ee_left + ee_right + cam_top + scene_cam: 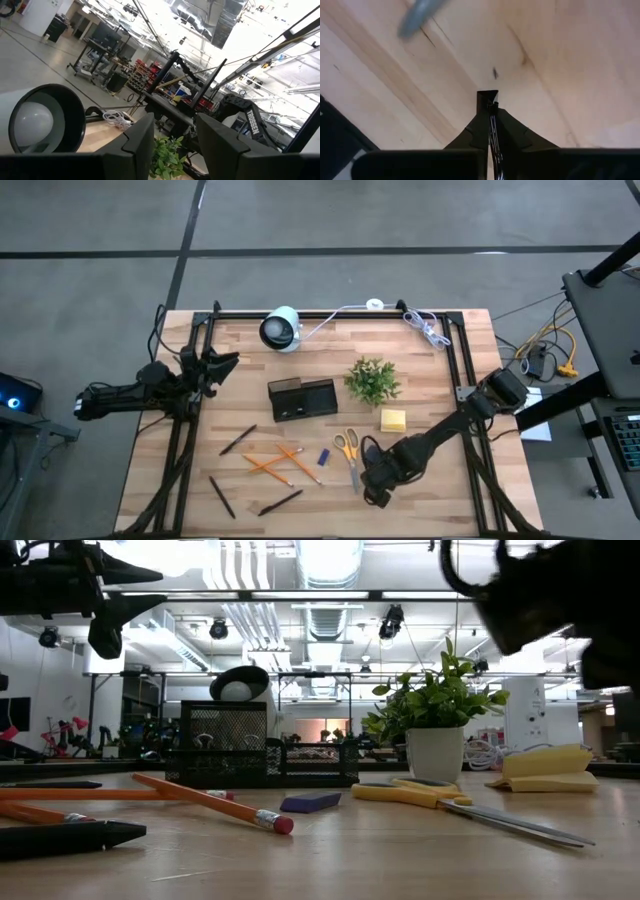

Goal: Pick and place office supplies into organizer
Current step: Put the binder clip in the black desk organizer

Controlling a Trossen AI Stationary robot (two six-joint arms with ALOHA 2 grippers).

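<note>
The black organizer (302, 398) stands mid-table. In front of it lie orange pencils (275, 463), black pens (237, 440), a tiny blue piece (323, 456), yellow-handled scissors (348, 452) and a yellow sticky-note pad (393, 420). My right gripper (378, 490) points down near the table's front edge, just beside the scissors' blade tip, and is shut on a small dark clip (487, 97). My left gripper (175, 145) waits open and raised at the table's left side, holding nothing. My right gripper pinches the small dark clip between its two fingertips (470, 135) from above, pointing down. The clip's black body (487, 96) sticks out past the tips and its thin wire handles (493, 135) run back between the fingers. It hangs above the wooden tabletop.
A potted green plant (373, 380) stands right of the organizer. A white round camera-like device (281, 328) and a white coiled cable (428, 328) sit along the far edge. Black frame rails (185, 450) run down both sides of the table.
</note>
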